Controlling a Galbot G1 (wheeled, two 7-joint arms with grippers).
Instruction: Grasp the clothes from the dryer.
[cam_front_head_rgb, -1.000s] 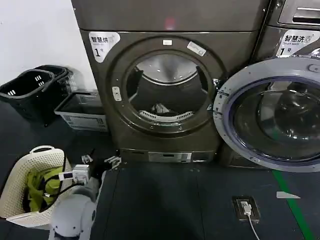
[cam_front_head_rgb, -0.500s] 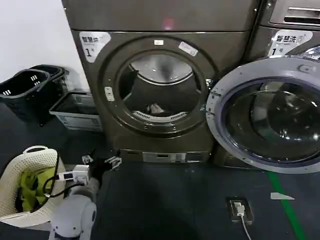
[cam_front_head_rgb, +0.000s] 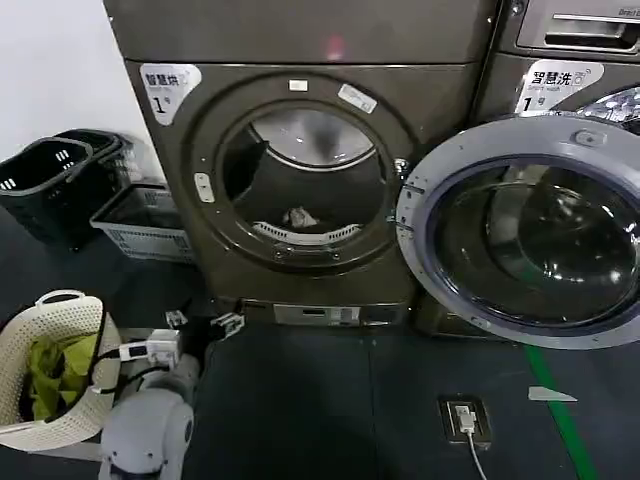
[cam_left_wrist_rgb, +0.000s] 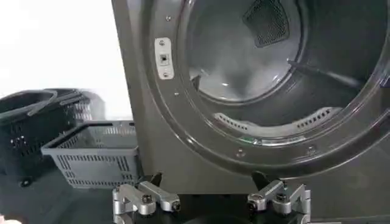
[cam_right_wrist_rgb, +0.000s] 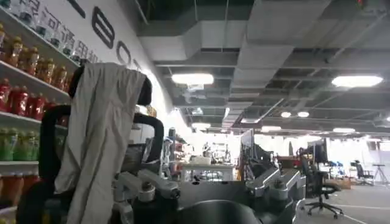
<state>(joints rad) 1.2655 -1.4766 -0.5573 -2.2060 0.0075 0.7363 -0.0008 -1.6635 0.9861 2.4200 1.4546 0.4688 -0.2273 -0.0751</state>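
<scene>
The dark grey dryer (cam_front_head_rgb: 300, 60) stands in front of me with its round opening (cam_front_head_rgb: 300, 180) uncovered. A small pale bundle of clothes (cam_front_head_rgb: 299, 217) lies at the bottom of the drum, just behind the lip. My left gripper (cam_front_head_rgb: 203, 321) hovers low over the dark floor, in front of and below the dryer's left side. In the left wrist view the left gripper (cam_left_wrist_rgb: 210, 196) is open and empty, facing the drum rim (cam_left_wrist_rgb: 244, 143). My right gripper (cam_right_wrist_rgb: 213, 185) is open with nothing in it, pointing away into the room.
The round glass door (cam_front_head_rgb: 530, 240) hangs open to the right. A white basket (cam_front_head_rgb: 85, 410) with green cloth sits at my left. Black baskets (cam_front_head_rgb: 50, 180) and a grey crate (cam_front_head_rgb: 140, 215) stand left of the dryer. A floor socket (cam_front_head_rgb: 465, 420) lies at the right.
The head view has swung, so the dryer, door and baskets have slid left in view. The left gripper keeps its place and stays open.
</scene>
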